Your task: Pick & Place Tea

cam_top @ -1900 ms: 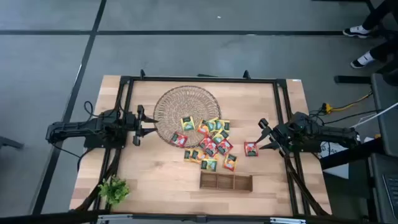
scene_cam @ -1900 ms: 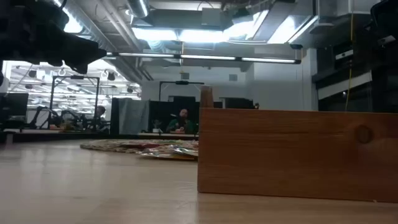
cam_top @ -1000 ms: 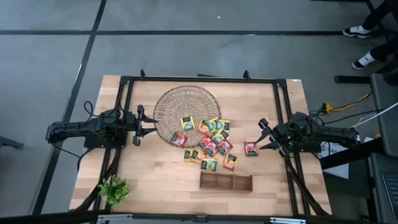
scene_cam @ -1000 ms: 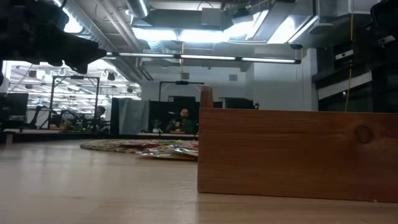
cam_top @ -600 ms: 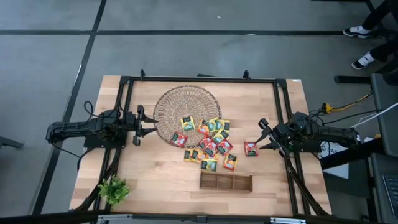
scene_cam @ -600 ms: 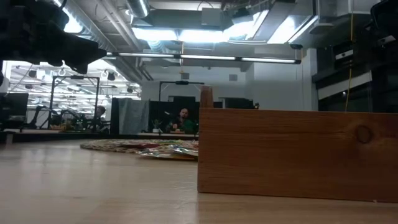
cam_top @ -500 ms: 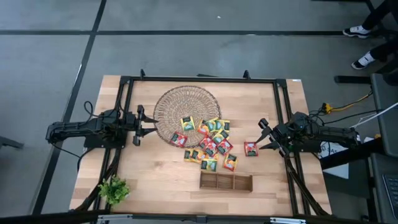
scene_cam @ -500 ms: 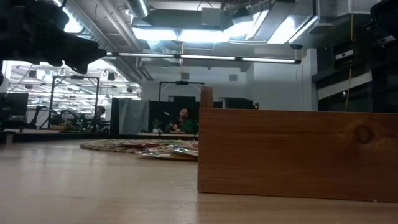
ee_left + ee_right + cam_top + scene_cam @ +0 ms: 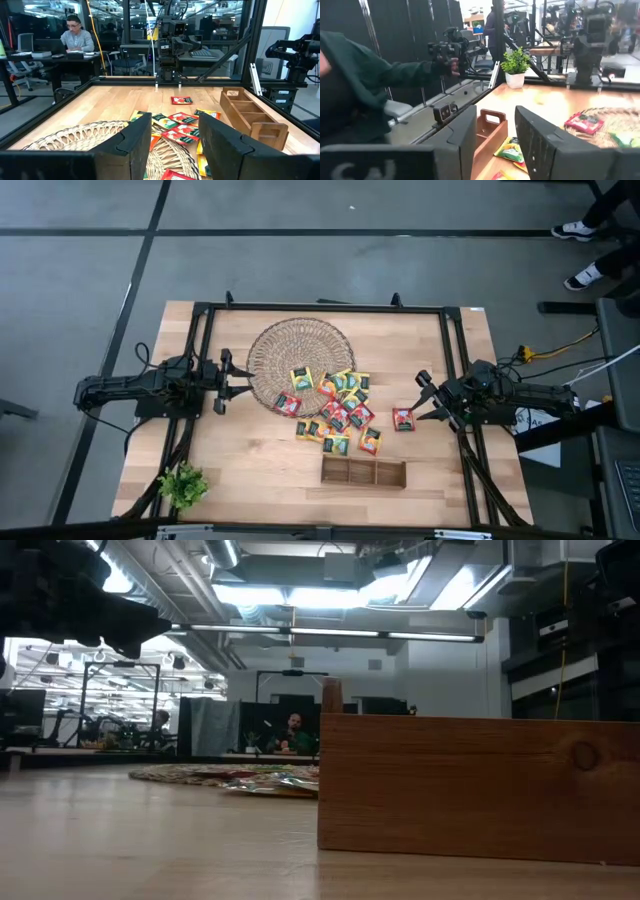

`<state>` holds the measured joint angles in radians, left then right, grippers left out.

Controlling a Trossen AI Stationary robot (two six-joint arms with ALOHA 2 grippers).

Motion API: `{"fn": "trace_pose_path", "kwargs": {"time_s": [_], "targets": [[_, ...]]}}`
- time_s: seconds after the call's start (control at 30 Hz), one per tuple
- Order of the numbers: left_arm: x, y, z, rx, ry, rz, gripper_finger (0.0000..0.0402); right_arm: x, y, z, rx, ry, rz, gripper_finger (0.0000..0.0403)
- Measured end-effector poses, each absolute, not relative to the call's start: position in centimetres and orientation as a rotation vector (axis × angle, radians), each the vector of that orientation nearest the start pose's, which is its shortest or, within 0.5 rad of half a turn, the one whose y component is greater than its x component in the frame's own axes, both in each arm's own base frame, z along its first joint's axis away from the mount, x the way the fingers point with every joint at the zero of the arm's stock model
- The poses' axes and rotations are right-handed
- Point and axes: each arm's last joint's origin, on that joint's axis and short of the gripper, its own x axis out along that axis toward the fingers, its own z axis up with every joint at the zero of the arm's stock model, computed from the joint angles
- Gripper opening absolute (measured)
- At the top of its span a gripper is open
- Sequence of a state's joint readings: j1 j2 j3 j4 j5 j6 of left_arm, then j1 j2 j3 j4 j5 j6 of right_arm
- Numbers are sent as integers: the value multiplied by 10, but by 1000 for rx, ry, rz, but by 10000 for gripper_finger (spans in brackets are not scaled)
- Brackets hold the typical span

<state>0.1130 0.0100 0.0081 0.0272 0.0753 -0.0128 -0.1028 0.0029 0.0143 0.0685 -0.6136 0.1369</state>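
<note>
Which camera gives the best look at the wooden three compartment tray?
The high view: the wooden tray shows whole from above, all three compartments empty, just below the tea sachets. The low view shows only its side wall, the left wrist view its compartments obliquely, and the right wrist view its handled end.

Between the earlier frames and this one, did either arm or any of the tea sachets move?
Nothing visibly changed. The left gripper waits open beside the wicker dish, the right gripper open beside the lone red sachet; the tea sachets and wooden tray lie as before.
</note>
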Motion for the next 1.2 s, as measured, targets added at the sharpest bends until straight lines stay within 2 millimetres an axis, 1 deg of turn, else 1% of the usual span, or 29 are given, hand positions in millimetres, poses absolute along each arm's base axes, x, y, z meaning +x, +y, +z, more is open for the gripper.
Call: {"fn": "trace_pose_path", "kwargs": {"time_s": [0.17, 0.27, 0.37, 0.47, 0.6, 0.77, 0.87, 0.97, 1.03, 1.13, 1.2], "targets": [[97, 9, 168, -8, -25, 38, 160, 93, 7, 175, 432, 37, 504, 134], [97, 9, 170, -31, -46, 35, 159, 94, 4, 177, 601, 20, 405, 134], [97, 9, 175, -157, -99, 27, 162, 95, 0, 178, 700, -18, 269, 134], [96, 9, 180, -250, -147, 19, 162, 96, -4, 178, 707, -73, 126, 134], [96, 9, 182, -234, -169, 25, 158, 96, -9, 177, 717, -129, -31, 134], [96, 9, 181, -243, -164, 14, 157, 96, -10, 179, 714, -163, -67, 134], [97, 9, 182, -245, -135, 12, 154, 98, -10, 177, 677, -141, -87, 134], [100, 9, 190, -231, -77, 37, 146, 104, -11, 172, 644, -78, -159, 134], [104, 11, 195, -204, 12, 78, 139, 108, -12, 171, 615, -22, -205, 134], [113, 14, 201, -143, 181, 157, 129, 119, -12, 175, 544, 71, -259, 134], [121, 16, 203, -105, 281, 202, 122, 128, -13, 181, 486, 128, -290, 134]]}}
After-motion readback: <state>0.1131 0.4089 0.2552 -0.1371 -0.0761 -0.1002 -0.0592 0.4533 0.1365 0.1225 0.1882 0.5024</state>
